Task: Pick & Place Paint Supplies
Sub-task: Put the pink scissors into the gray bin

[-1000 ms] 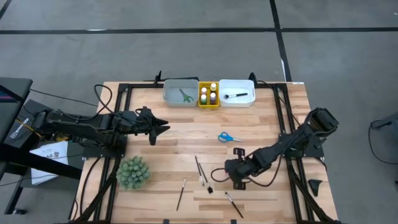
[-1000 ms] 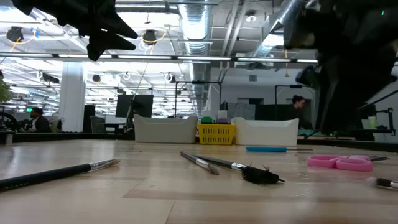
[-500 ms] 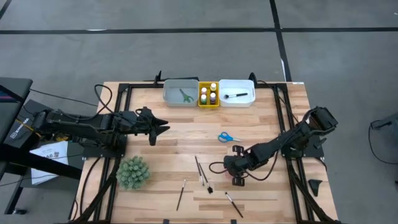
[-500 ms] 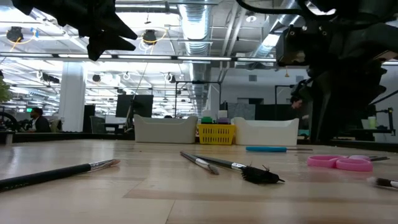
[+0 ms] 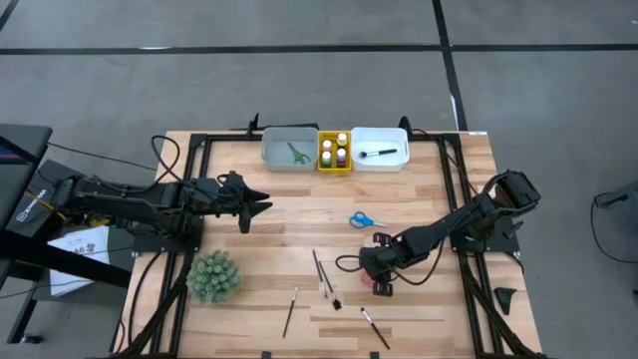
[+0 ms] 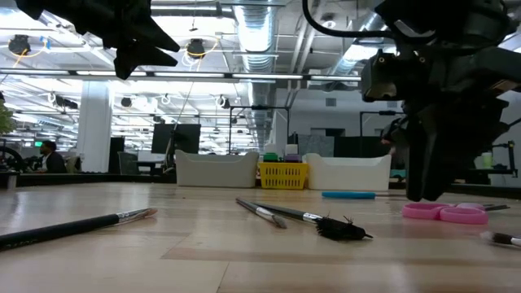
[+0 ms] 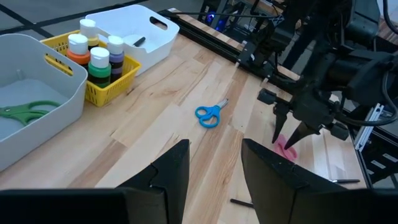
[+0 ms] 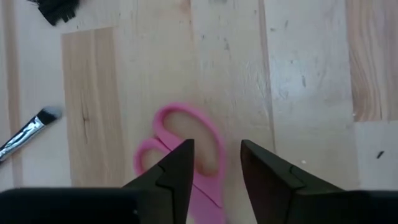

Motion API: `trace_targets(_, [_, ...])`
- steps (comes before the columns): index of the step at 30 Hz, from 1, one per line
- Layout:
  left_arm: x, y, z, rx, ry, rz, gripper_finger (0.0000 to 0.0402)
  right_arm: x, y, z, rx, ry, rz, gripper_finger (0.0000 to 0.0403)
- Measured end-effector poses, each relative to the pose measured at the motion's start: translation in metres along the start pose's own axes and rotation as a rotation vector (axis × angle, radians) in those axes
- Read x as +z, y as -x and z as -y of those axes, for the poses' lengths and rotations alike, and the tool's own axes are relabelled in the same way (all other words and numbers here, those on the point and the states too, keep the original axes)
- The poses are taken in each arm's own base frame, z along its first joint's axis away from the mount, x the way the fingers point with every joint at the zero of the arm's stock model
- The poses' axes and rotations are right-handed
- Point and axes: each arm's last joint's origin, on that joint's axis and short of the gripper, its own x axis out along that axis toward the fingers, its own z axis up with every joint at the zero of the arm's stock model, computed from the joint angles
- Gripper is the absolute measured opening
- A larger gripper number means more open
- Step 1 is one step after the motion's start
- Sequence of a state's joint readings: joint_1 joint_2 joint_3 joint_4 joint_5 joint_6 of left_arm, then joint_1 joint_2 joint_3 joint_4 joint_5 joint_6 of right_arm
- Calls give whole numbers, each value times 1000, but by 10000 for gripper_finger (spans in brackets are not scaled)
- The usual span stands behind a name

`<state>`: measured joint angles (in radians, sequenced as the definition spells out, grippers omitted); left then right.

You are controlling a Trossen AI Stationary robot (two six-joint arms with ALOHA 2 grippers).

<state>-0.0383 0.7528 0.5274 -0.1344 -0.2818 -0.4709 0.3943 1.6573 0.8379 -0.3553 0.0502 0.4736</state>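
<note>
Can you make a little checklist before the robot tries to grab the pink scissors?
1. Right gripper above the pink scissors: ok.
2. Fingers apart enough to straddle a handle loop: ok.
3. Scissors lying flat on the table, nothing on them: ok.
4. Nearby brush out of the fingers' way: ok.
5. Left gripper waiting far away: ok.
6. Grey tray has room beside the green scissors: ok.

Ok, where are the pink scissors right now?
The pink scissors lie flat on the table's right front part, directly under the right gripper, whose open fingers point down over the handles. In the high view they are below the blue scissors.
</note>
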Motion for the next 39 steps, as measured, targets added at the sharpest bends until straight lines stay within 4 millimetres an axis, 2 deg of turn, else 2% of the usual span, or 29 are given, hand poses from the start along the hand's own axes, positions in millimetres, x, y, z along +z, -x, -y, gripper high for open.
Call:
trace_targets(7, [0, 0, 0, 0, 1, 1, 140, -4, -2, 2, -7, -15, -14, 110])
trace_targets(22, [0, 0, 1, -18, 5, -8, 140, -10, -7, 5, 3, -58, 0, 101])
trace_targets(27, [0, 0, 1, -20, 6, -6, 140, -11, -7, 5, 6, -53, -5, 75])
trace_targets(35, [0, 0, 1, -20, 6, -6, 140, -10, -7, 7, 16, -57, -13, 10])
trace_targets(39, [0, 0, 1, -21, 6, -7, 140, -11, -7, 6, 20, -56, -16, 8])
